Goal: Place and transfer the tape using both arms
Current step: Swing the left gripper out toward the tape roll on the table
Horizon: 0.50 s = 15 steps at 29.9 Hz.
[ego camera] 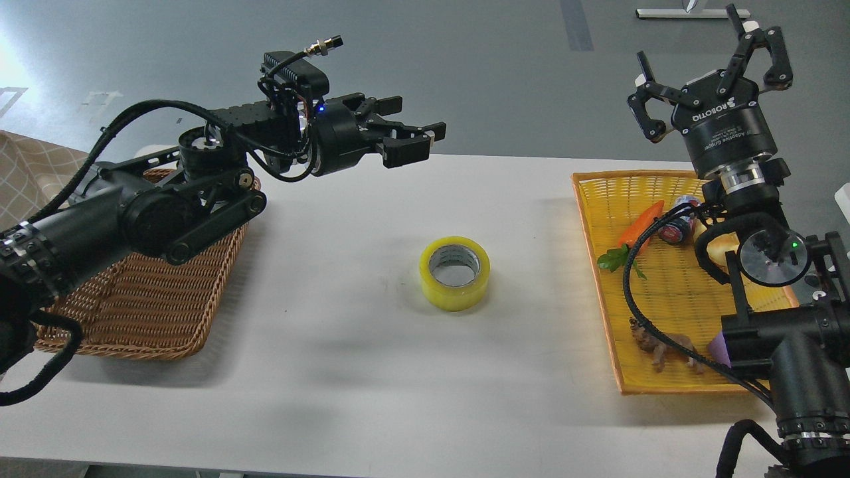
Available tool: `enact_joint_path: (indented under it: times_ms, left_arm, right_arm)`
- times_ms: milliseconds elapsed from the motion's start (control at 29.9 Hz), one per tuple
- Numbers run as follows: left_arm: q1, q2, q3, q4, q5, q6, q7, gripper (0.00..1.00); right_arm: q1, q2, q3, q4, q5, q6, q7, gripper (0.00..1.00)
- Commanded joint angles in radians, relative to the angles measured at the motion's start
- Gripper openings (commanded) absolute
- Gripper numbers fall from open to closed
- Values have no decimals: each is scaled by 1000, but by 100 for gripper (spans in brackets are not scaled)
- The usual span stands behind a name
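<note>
Black jointed arms frame a smooth white table (332,372). Glossy yellow tape (455,273) lies flat at centre; left gripper (415,141) at ten o'clock, right gripper (710,73) at two, both empty, fingers spread.

Bright, even overhead light; white glare at nine o'clock on the floor (13,66), soft shadows on the table (332,372), focus sharp.

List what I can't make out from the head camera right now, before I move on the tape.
- Brown wicker basket: the left arm covers much of its inside in the head view.
- Yellow tray: the right arm hides its right side; a pale bread-like item and a purple item show only partly.
- Small can: label too small to read.
- Tape: its far-side wall is hidden by the roll itself.
</note>
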Motion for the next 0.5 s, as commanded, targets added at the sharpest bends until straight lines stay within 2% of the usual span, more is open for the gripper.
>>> enact_joint_path:
  times_ms: [0, 167, 234, 468]
  left_arm:
    - [2, 1, 30, 2, -1, -1, 11, 98]
    - [2, -2, 68, 0, -7, -1, 26, 98]
    - [5, -11, 68, 0, -13, -24, 54, 98]
    - [20, -49, 73, 0, -14, -78, 111, 98]
  right_arm:
    - [-1, 0, 0, -2, -1, 0, 0, 100]
    - [-4, 0, 0, -5, -1, 0, 0, 100]
    - [-3, 0, 0, -6, -1, 0, 0, 100]
    - [-4, 0, 0, -6, -1, 11, 0, 100]
